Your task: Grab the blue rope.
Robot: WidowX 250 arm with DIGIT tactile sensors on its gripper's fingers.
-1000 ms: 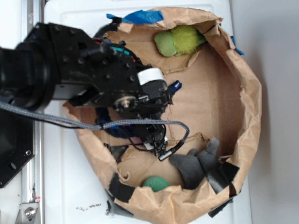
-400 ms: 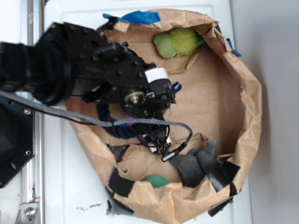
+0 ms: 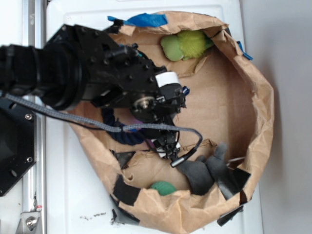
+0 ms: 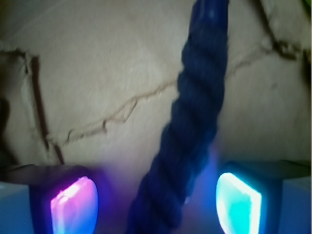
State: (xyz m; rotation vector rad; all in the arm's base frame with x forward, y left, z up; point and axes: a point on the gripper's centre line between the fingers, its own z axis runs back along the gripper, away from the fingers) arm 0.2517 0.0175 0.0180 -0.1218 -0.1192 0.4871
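The blue rope [image 3: 127, 136] is a thick twisted navy rope lying on the floor of the brown paper bowl [image 3: 258, 112], mostly hidden under my arm; one bright blue end [image 3: 185, 90] pokes out by the wrist. In the wrist view the rope [image 4: 187, 131] runs from the top down between my two lit pads. My gripper [image 4: 156, 202] is open, with a pad on each side of the rope and a gap to each. In the exterior view the gripper itself shows at the end of the black arm [image 3: 97, 73].
A green-yellow plush toy [image 3: 185, 43] lies at the bowl's far side. A grey cloth toy [image 3: 207, 170] and a green ball [image 3: 162, 187] lie at the near side. A grey braided cable [image 3: 73, 117] crosses the arm. Blue tape [image 3: 144, 19] marks the rim.
The arm has shifted to the right and further over the bowl. The bowl has shifted slightly, and the rope stays under the wrist.
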